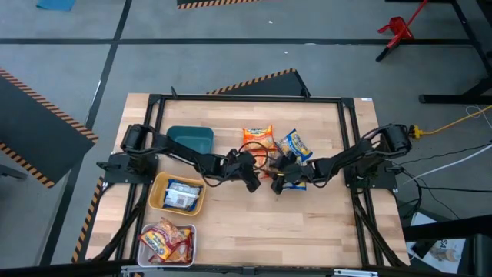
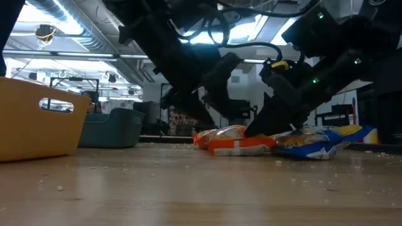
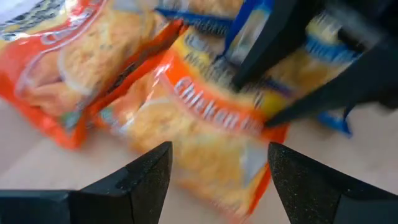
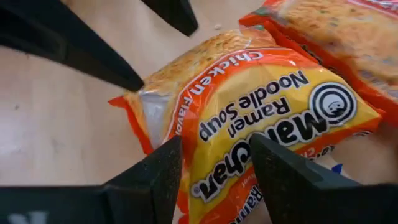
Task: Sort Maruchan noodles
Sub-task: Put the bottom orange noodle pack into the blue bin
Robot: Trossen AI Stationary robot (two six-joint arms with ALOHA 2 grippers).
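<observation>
An orange Maruchan noodles packet (image 4: 261, 106) lies flat on the wooden table (image 1: 254, 231) at mid-table, between my two grippers. My right gripper (image 4: 214, 180) is open, its fingers either side of one end of this packet. My left gripper (image 3: 217, 180) is open too and faces the packet's other end (image 3: 205, 143) from the table's left, just short of it. A second orange packet (image 1: 258, 137) and a blue one (image 1: 296, 145) lie just beyond, toward the far edge. Another blue packet (image 2: 320, 141) lies by the right gripper. My right gripper comes slanting down from the table's right, with one finger (image 4: 155, 180) on each side of the orange packet's end (image 4: 217, 155). The packet lies on the table. Whether the fingers touch it, I cannot tell.
At the table's left stand a teal tray (image 1: 191, 138), a yellow tray (image 1: 157, 192) holding a dark packet, and a white tray (image 1: 188, 250) with red-orange packets near the front edge. The two grippers (image 1: 265, 183) are close together. Bare wood lies toward the near edge.
</observation>
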